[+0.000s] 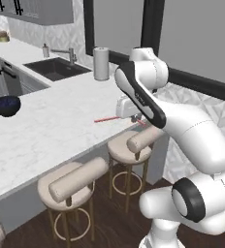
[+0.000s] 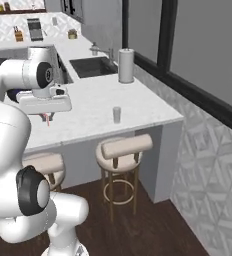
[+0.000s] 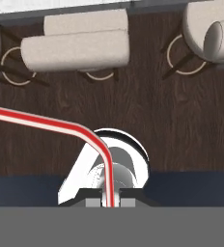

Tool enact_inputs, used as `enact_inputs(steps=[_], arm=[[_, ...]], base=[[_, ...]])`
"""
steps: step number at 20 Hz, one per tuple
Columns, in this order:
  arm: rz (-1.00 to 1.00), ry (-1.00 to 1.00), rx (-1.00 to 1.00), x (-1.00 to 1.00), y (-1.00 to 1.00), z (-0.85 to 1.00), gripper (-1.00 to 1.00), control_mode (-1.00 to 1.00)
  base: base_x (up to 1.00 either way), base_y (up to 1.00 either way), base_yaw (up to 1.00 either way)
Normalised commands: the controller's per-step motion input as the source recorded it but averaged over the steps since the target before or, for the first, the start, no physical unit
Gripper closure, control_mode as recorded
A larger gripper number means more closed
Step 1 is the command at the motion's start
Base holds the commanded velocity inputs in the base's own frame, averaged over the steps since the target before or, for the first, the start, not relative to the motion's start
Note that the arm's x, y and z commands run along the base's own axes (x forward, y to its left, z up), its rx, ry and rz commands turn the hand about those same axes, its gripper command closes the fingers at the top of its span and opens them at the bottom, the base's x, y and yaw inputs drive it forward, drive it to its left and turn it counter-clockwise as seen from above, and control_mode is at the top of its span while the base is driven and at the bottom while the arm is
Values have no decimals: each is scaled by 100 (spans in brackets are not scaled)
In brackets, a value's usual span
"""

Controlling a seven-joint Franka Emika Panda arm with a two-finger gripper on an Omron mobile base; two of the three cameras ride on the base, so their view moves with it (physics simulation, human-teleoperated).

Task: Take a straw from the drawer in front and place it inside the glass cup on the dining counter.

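Straw (image 1: 104, 119): near end hidden behind the hand at 3 o'clock; glass cup (image 2: 117, 114) too small for detail.

Straw (image 3: 46, 120), red-pink with white edges, pinched at claw (image 3: 111, 202), bends and runs off left edge. Below: dark wood floor (image 3: 172, 125), three beige stools (image 3: 77, 46) along top.

The arm (image 1: 182, 126) is formed of smooth, glossy white rounded shells, joined by dark grey to black joint bands. A round black ring with a grey cap is set into the large lower joint (image 1: 186, 202). The hand (image 2: 47, 116) is made up of a boxy white block with small dark details.
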Motion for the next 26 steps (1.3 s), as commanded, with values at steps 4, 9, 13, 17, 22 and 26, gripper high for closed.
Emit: enact_inputs(steps=[4,9,13,17,22,26], arm=[[0,0,0,0,0,0,100,100],[0,0,0,0,0,0,100,100],[0,0,0,0,0,0,100,100],[0,0,0,0,0,0,100,100],[0,0,0,0,0,0,100,100],[1,0,-1,11,0,0,100,-100]], base=[[58,-92,39],[49,-87,39],[65,-65,38],[83,-48,33],[99,-9,22],[70,0,10]])
